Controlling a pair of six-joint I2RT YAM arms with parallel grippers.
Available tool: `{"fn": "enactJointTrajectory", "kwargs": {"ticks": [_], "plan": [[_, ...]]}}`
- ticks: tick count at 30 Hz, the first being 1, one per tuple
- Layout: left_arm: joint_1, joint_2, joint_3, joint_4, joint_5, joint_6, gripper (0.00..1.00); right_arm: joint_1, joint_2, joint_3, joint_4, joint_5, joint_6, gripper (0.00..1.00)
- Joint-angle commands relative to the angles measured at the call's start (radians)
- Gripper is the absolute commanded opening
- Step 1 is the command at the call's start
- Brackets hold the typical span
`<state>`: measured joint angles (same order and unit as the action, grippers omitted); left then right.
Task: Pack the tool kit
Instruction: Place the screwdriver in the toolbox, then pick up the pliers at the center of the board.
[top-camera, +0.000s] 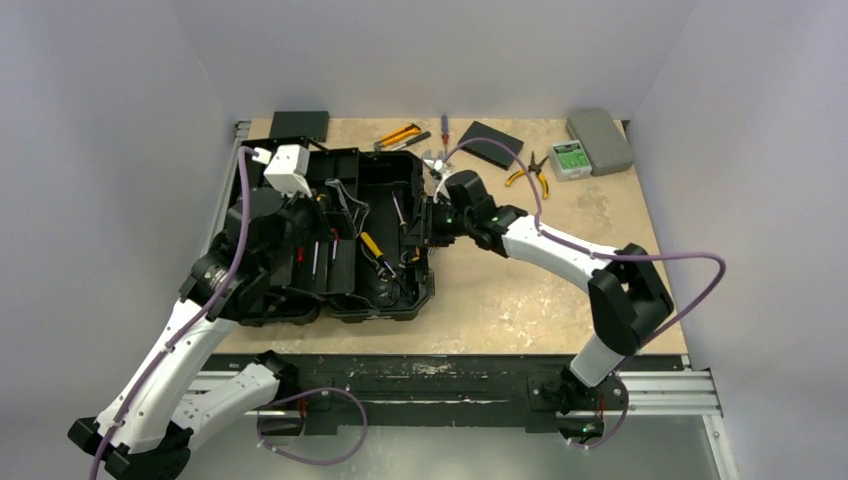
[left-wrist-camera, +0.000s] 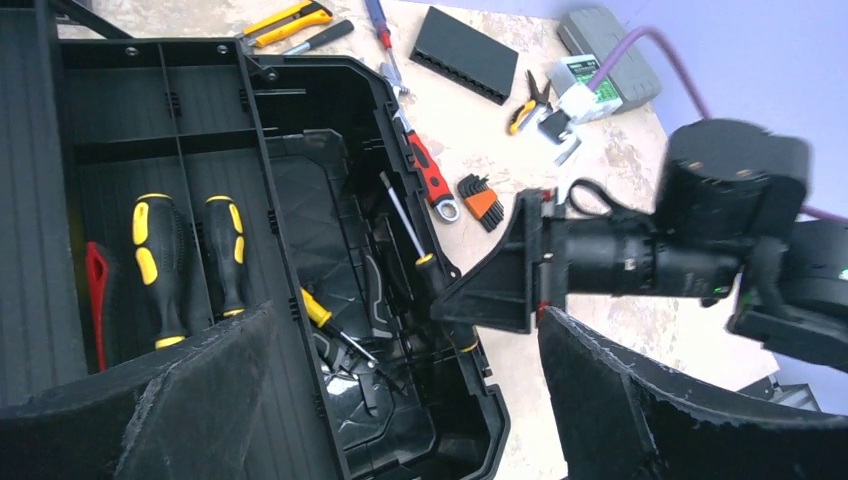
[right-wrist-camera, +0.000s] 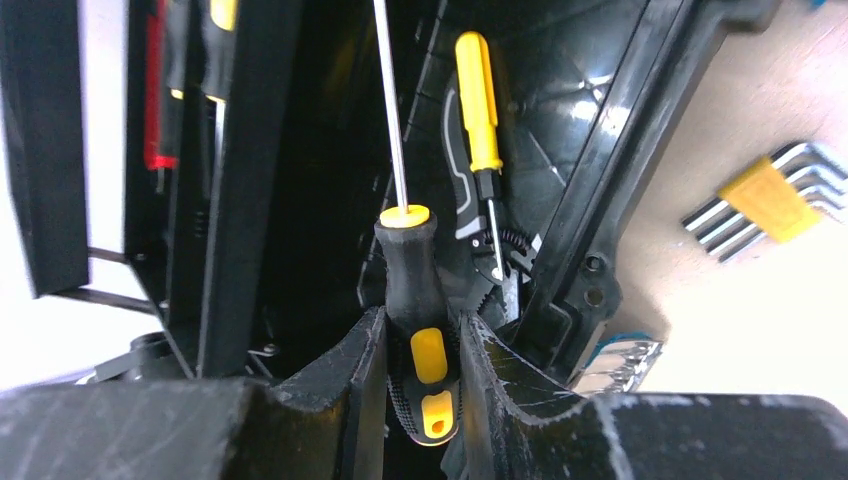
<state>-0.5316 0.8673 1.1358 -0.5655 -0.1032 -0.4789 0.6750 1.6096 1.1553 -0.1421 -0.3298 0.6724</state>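
While the left gripper (left-wrist-camera: 408, 318) gapes, the right gripper (right-wrist-camera: 421, 335) clamps the screwdriver (right-wrist-camera: 409, 268); its shaft points into the toolbox (right-wrist-camera: 612, 140).

We see a black toolbox (top-camera: 385, 178) on a mottled tan table (top-camera: 520, 300). At the toolbox's rim, one screwdriver (right-wrist-camera: 420, 330) has a black handle with yellow patches and a silver shaft; inside the toolbox a smaller screwdriver (right-wrist-camera: 478, 100) is yellow-handled. Just outside the toolbox lie orange-sleeved hex keys (left-wrist-camera: 483, 200) and a red-and-black wrench (left-wrist-camera: 426, 166).
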Motion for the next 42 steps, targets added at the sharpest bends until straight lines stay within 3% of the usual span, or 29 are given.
{"fn": "enactJointTrajectory", "kwargs": {"ticks": [1,5,8,10,13,18,30,37,42], "plan": [[-0.002,-0.027,-0.014,0.056,-0.049,-0.007,1.00,0.035,0.035,0.034,0.094,0.038,0.062,0.00],[-0.002,-0.028,-0.014,0.054,-0.044,-0.003,1.00,0.048,0.066,0.035,0.105,0.054,0.069,0.00],[-0.002,-0.023,-0.016,0.058,-0.036,-0.004,1.00,0.059,0.080,0.034,0.111,0.061,0.069,0.07],[-0.002,-0.018,-0.015,0.059,-0.029,-0.004,1.00,0.063,0.086,0.032,0.113,0.062,0.069,0.18],[-0.002,-0.015,-0.015,0.061,-0.022,-0.004,1.00,0.065,0.074,0.023,0.124,0.064,0.066,0.45],[-0.002,-0.021,-0.013,0.057,-0.021,-0.003,1.00,0.064,0.024,0.030,0.100,0.088,0.029,0.62],[-0.002,-0.010,-0.013,0.059,-0.007,0.000,1.00,0.054,-0.099,0.188,-0.241,0.365,-0.181,0.67],[-0.002,0.001,-0.013,0.065,0.013,0.000,1.00,0.007,-0.120,0.249,-0.401,0.628,-0.304,0.70],[-0.002,0.015,-0.016,0.073,0.022,-0.002,1.00,-0.111,-0.129,0.224,-0.437,0.678,-0.341,0.84]]}}
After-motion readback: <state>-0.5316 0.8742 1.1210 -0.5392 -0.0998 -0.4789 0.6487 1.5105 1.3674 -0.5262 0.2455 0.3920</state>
